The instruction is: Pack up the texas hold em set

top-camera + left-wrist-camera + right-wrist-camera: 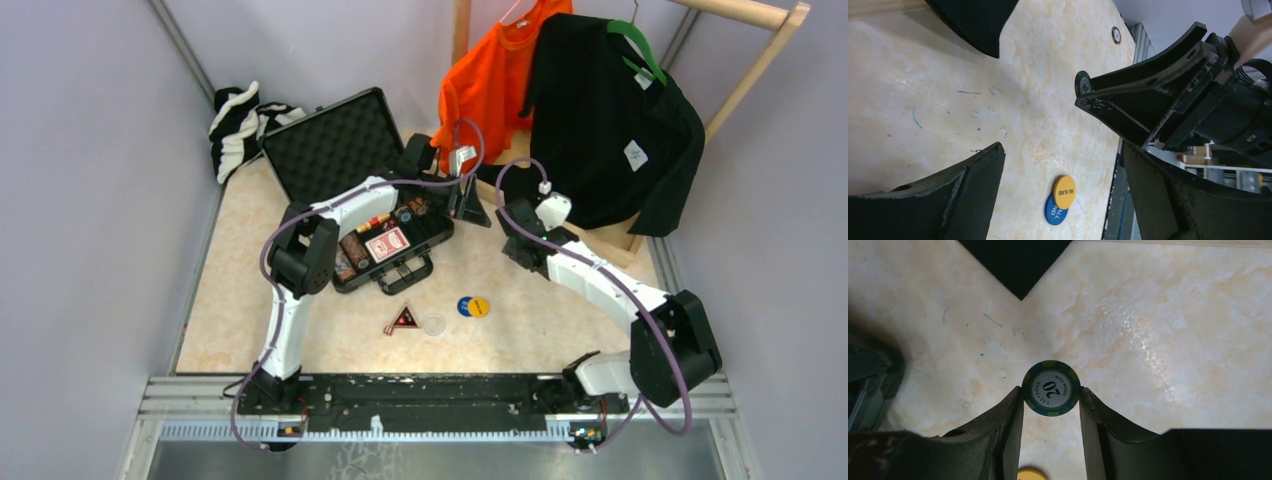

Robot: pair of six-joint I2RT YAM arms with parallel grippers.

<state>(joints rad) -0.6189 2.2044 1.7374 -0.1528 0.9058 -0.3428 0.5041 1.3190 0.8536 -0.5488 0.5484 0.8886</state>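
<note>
The black briefcase (330,150) lies open at the back left. Poker chips and the red card deck (387,244) sit in its tray. My right gripper (1051,392) is shut on the edges of a green poker chip (1051,386) marked 20, held above the bare table. The left wrist view shows that chip (1082,82) edge-on at the right fingers' tips. My left gripper (1063,150) hangs open beside it, with nothing between its fingers. Below it a yellow disc (1064,191) overlaps a blue disc (1052,212). A clear disc (433,324) and the black-red triangle (403,320) lie nearer the front.
A black shirt (610,120) and an orange shirt (490,80) hang on a wooden rack (745,75) at the back right; the black hem (1015,260) comes down close to both grippers. A striped cloth (238,125) lies in the back left corner.
</note>
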